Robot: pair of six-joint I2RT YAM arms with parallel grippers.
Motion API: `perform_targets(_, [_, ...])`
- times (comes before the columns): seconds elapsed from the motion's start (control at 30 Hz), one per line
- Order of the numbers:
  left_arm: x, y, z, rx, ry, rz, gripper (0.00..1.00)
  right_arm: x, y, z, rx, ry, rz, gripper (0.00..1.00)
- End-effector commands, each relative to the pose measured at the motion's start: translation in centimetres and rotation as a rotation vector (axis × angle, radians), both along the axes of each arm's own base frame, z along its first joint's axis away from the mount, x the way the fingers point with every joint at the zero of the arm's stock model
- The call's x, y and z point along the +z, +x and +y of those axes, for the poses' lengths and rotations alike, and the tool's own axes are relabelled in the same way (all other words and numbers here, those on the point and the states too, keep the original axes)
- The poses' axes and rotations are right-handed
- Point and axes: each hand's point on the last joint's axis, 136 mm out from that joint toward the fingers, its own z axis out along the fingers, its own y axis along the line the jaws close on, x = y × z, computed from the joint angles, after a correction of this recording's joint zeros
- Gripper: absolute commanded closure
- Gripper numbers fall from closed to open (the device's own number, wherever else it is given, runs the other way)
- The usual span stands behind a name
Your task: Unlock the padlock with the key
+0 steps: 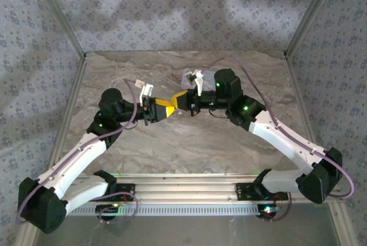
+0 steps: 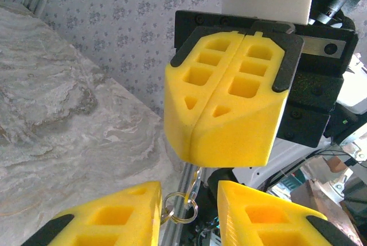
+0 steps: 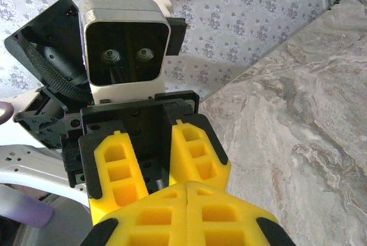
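The key ring (image 2: pixel 181 210), a small wire loop, hangs in the air over the middle of the worktop (image 1: pixel 172 160), a little toward its far edge. It dangles just under the tips of the right fingers (image 2: pixel 229 102), which are clenched flush with their seam closed. They seem to pinch something thin that carries the loop. Whether that is the key or the padlock I cannot tell, since the link is tiny and the foam covers its upper end.

The left fingers (image 2: pixel 114 220) stand apart, one on each side of the loop, grasping nothing. The loop lies just beside the one on the left of that wrist view, but I cannot tell whether they touch.

The hanging piece sits straight between the left fingers, its long axis up and down across their closing line. The two arms meet tip to tip, so neither is clearly nearer. Closing should catch it, though the loop may swing aside.

A grey-blue tin (image 1: pixel 187 77) lies toward the far edge, behind the right wrist, out of the way.
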Motion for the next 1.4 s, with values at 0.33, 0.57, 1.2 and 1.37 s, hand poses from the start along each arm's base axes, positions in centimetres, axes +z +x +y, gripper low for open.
perform_targets(0.33, [1.1, -0.5, -0.4, -0.025, -0.025, -0.046, 0.78, 0.7, -0.4, 0.4, 0.015, 0.03, -0.009, 1.0])
perform_targets(0.57, [1.3, -0.7, -0.4, -0.036, -0.021, -0.061, 1.0, 0.6, -0.3, 0.5, 0.015, 0.029, -0.006, 1.0])
perform_targets(1.2, [-6.6, 9.6, 6.2, 0.481, 0.323, 0.229, 1.0, -9.1, 11.3, -14.1, -0.777, -0.24, 0.397, 0.24])
perform_targets(1.37, [-8.6, 14.9, 6.8, 0.577, 0.413, 0.282, 1.0, -13.6, 15.7, -18.2, -0.985, -0.36, 0.489, 0.21])
